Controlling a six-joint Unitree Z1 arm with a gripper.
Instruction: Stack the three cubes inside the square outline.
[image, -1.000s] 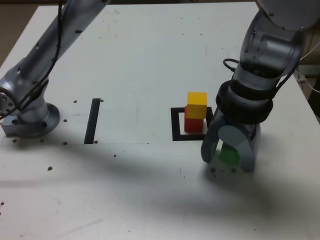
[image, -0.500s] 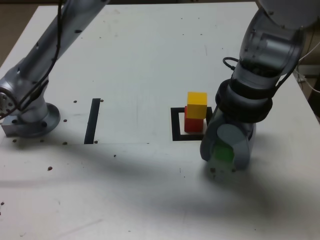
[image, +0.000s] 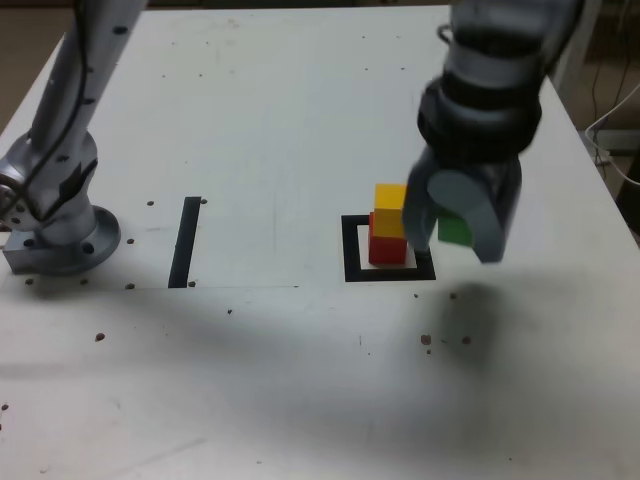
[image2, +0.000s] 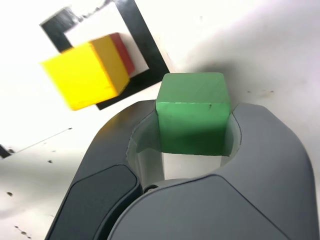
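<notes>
Raised since a second ago: the gripper (image: 462, 225), which then stood low on the table with its jaws around the green cube (image: 455, 230), now hangs clear of the surface with that cube clamped between its jaws, its shadow lying on the table below. Green cube: held off the table, just to the exterior view's right of the stack and about level with the stack's upper block; the wrist view shows it (image2: 192, 120) seated squarely between the two grey jaws, both side faces pressed. Yellow cube (image: 390, 208): resting on top of the red cube (image: 384, 249), unchanged in place. Red cube: sitting on the white centre of the square outline (image: 352, 250), partly hidden behind the yellow one in the wrist view, where only a red edge (image2: 123, 51) shows. Square outline: thick black frame, right of centre in the exterior view, its right side partly covered by the gripper. Black strip (image: 186, 240): straight marking well to the exterior view's left of the outline, nothing on it. Arm base (image: 60, 235): grey, mounted at the exterior view's left edge of the white table (image: 280, 120). Table surface: white, with scattered small dark specks.
</notes>
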